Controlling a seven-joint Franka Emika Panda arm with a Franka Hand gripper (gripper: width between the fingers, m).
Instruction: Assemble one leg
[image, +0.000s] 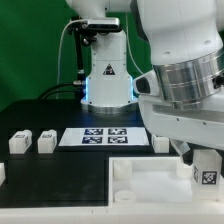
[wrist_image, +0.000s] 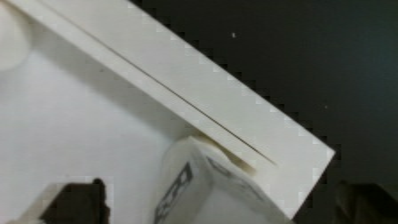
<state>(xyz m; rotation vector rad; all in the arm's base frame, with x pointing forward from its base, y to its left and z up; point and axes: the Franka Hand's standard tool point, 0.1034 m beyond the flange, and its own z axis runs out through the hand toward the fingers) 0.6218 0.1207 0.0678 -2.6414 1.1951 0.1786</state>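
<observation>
My gripper (image: 200, 158) is open around a leg (image: 207, 173), a small white post with a black-and-white tag. The leg stands upright in the corner of the wide white tray-like piece (image: 150, 170) nearest the exterior view's right. In the wrist view the leg (wrist_image: 210, 185) sits between the dark fingers (wrist_image: 71, 205) of my gripper (wrist_image: 217, 208), right by the tray's raised rim (wrist_image: 196, 90). Two more legs (image: 20, 143) (image: 45, 143) stand at the exterior view's left, and another leg (image: 160, 143) stands beside the marker board.
The marker board (image: 105, 136) lies flat behind the tray. The arm's base (image: 105, 80) stands at the back centre. A small white piece (image: 2, 172) shows at the exterior view's left edge. The table is black.
</observation>
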